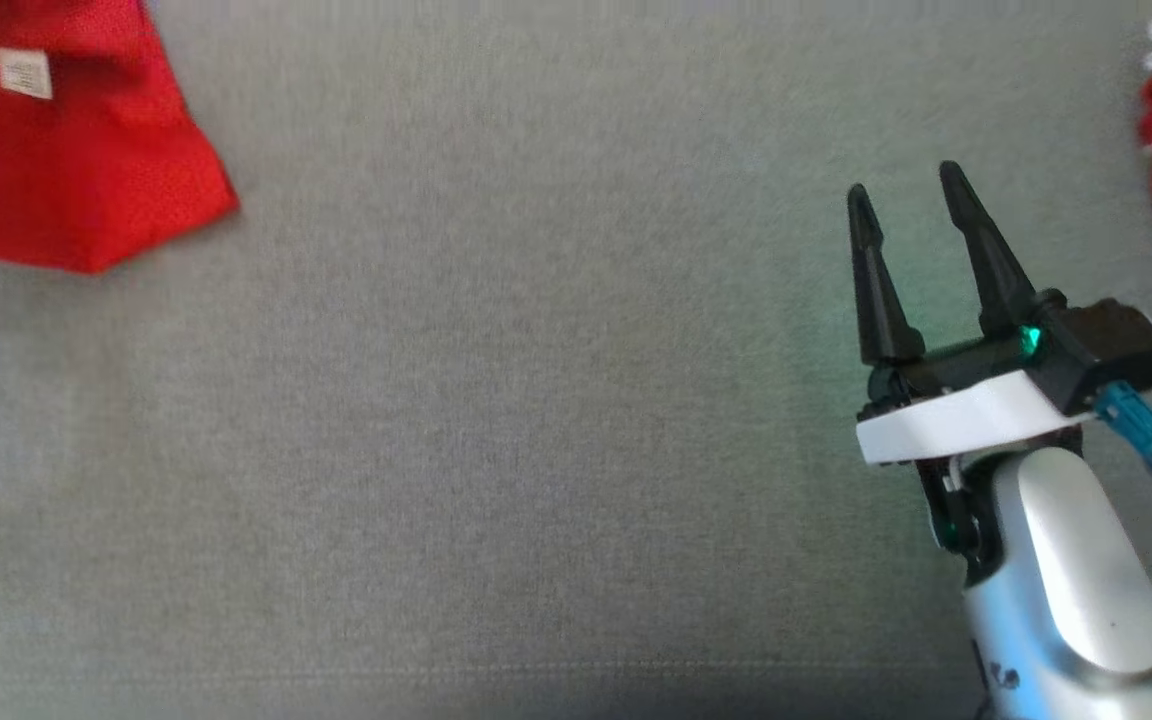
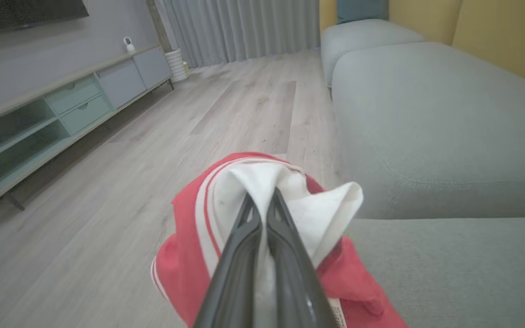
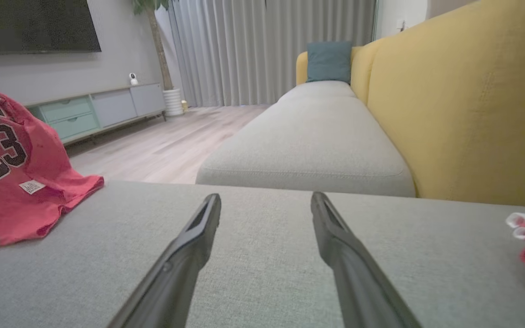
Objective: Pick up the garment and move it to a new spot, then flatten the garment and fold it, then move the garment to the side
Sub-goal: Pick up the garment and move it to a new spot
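Red cloth jersey (image 2: pixel 185 269), white-trimmed, bunched round left gripper (image 2: pixel 262 195), clenched on white fold; right gripper (image 1: pixel 906 190) splayed, empty, grey fabric cushion (image 1: pixel 536 400) beneath.

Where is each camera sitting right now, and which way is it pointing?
Head view: high, looking down on the grey sofa seat; open right gripper and pale forearm lower right, red jersey upper left.
Left wrist view: along the left gripper, shut on the jersey's white trim, toward floor and TV cabinet.
Right wrist view: low over the seat, along its open fingers toward curtains and yellow backrest.
Shared: head and right wrist views both show the jersey; both wrist views show the cabinet.
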Robot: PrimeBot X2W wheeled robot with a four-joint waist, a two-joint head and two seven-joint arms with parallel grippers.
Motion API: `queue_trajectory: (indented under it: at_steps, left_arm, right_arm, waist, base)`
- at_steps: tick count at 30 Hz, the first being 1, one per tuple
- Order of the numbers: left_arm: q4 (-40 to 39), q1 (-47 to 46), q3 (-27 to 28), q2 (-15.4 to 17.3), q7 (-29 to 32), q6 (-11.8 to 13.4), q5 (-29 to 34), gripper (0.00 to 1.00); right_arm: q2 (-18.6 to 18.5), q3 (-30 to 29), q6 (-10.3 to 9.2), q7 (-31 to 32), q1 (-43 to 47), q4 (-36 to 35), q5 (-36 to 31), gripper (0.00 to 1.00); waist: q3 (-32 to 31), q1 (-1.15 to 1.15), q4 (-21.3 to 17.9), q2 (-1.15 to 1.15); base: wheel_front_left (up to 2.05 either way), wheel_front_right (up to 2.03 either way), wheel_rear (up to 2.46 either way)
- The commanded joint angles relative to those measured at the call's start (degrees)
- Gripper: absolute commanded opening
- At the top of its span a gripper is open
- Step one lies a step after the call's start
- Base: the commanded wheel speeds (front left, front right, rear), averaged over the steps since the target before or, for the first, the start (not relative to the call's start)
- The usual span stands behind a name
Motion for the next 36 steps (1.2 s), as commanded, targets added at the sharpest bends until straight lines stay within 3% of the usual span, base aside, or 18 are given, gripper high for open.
queue_trajectory:
  at_steps: [1,8,16,23,29,36]
  left_arm:
    - [-2.93,-3.31,-0.03,2.98,-0.12,-0.14,0.38,0.00]
    - [-12.89,-3.00,-7.33,-2.90,3.85,-0.41,-0.07,0.00]
    - [-32.53,0.41,-13.49,-7.54,13.56,-0.26,-1.72,0.00]
    - [-51.62,9.53,-17.10,-13.30,24.80,3.67,-5.68,0.00]
    - [-51.59,17.49,-16.63,-15.62,25.92,8.19,-8.54,0.00]
    - [-42.01,19.54,-13.22,-13.98,21.96,11.46,-8.71,0.00]
  right_arm:
    - [0.09,0.62,0.37,-0.88,0.78,-0.98,0.57,1.00]
    - [0.09,-1.58,0.37,-2.53,3.32,2.57,2.42,1.00]
    - [0.09,-2.03,0.37,-3.66,5.01,4.51,4.15,1.00]
    - [0.09,-3.68,0.37,-4.38,4.99,5.02,4.76,1.00]
    - [0.09,-2.43,0.37,-4.91,3.44,5.42,5.82,1.00]
    - [0.09,0.00,0.37,-5.46,0.95,6.19,7.27,1.00]
  waist:
    - [-4.87,0.00,-1.47,0.00]
    - [-12.10,0.00,-3.34,0.00]
    - [-16.15,0.00,-7.45,0.00]
    - [-15.24,0.00,-10.55,0.00]
    - [-11.60,0.00,-13.13,0.00]
    - [-6.88,0.00,-16.04,0.00]
  base:
    - [0.00,0.00,0.00]
    - [0.00,0.00,0.00]
    - [0.00,0.00,0.00]
    - [0.00,0.00,0.00]
    - [0.00,0.00,0.00]
    - [0.00,0.00,0.00]
